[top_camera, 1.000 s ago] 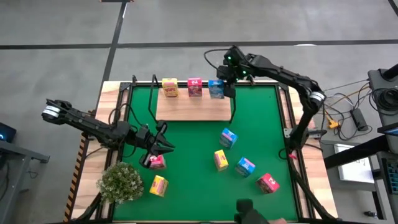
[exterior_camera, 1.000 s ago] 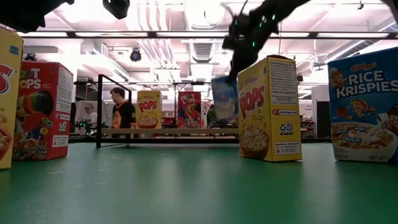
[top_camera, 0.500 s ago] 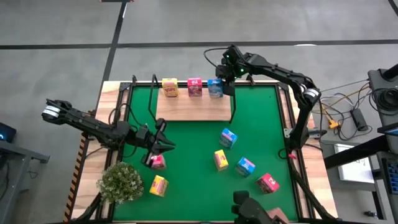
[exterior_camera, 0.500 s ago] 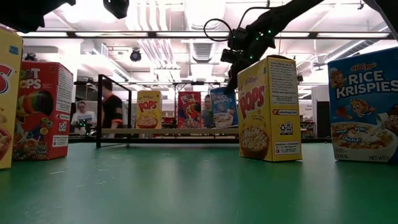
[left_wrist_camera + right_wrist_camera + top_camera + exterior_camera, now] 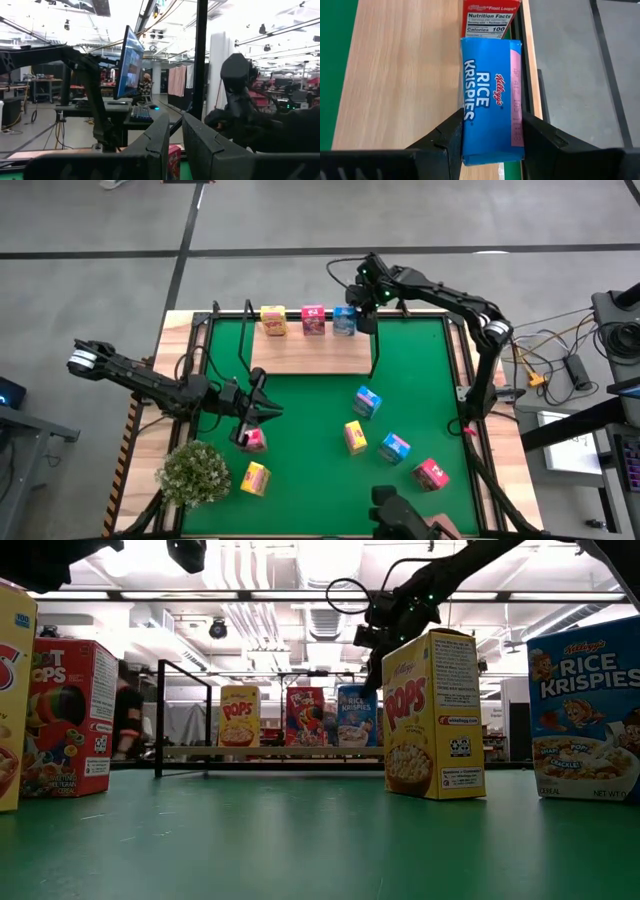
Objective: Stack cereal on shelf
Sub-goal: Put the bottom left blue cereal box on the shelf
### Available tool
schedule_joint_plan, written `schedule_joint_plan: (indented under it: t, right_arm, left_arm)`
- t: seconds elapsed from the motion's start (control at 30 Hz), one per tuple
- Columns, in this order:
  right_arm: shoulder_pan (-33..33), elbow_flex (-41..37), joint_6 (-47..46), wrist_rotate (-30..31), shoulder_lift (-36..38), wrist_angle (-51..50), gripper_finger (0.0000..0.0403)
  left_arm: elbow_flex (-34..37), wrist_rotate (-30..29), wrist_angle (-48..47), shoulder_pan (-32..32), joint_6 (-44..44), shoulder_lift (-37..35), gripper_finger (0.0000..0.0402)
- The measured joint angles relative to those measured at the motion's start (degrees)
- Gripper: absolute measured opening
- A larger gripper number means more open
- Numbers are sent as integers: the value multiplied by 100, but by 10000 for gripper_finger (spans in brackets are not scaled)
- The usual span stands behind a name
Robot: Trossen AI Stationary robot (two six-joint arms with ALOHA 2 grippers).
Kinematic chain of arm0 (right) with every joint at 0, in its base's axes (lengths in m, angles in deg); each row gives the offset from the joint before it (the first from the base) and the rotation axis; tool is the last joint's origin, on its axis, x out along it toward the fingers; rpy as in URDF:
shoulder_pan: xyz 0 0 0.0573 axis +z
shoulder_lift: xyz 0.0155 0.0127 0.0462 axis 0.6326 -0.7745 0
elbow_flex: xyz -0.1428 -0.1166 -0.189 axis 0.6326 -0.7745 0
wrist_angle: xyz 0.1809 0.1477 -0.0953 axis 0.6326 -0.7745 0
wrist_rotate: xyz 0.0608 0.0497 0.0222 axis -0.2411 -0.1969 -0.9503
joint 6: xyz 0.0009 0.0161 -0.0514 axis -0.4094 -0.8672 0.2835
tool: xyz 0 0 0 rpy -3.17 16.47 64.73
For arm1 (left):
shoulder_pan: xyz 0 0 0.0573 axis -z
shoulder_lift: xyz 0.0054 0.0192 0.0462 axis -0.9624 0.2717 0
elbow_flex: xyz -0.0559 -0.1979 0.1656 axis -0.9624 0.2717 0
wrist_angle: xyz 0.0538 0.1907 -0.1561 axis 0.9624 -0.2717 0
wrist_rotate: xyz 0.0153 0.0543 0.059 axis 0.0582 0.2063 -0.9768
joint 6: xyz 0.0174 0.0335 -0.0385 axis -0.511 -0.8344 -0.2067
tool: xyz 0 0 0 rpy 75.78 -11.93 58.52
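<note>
The shelf (image 5: 310, 352) is a light wooden board with a black wire frame, at the far side of the green mat. Along its far edge stand three cereal boxes: yellow (image 5: 273, 320), pink-red (image 5: 313, 320) and blue (image 5: 345, 321). My right gripper (image 5: 492, 115) is shut on the blue box (image 5: 490, 100), which stands upright beside the pink-red one (image 5: 305, 716). My left gripper (image 5: 262, 408) hovers over the mat's left part, above a pink-red box (image 5: 252, 440) that stands on the mat. Its fingers (image 5: 162, 145) are a narrow gap apart, with nothing between them. My right gripper pinches the blue box between its two fingers, one on each of two opposite sides (image 5: 465, 135), at the end nearest the wrist. The fingers slant down from the table's far right. The box is upright with its bottom (image 5: 357, 743) on the shelf board.
Loose cereal boxes stand on the mat: blue (image 5: 367, 401), yellow (image 5: 355, 437), blue (image 5: 395, 447), pink-red (image 5: 431, 474), yellow (image 5: 255, 478). A bushy plant (image 5: 195, 472) sits at the near left corner. The shelf's wire frame (image 5: 375, 350) rises at its ends.
My right gripper has come down and a little toward the table's left with the blue box. The box hung above the shelf a second ago and now stands on the board beside the pink-red one.
</note>
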Motion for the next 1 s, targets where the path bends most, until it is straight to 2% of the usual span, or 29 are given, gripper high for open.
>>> schedule_joint_plan:
  t: [0.63,0.87,1.0]
  right_arm:
    - [4,65,-160,48,-93,-126,150]
    - [44,201,-185,82,-82,-332,139]
    - [44,232,-282,72,-80,-331,158]
  left_arm:
    - [0,0,4,0,71,0,36]
    - [-1,0,21,0,115,0,36]
    - [0,0,30,0,116,0,36]
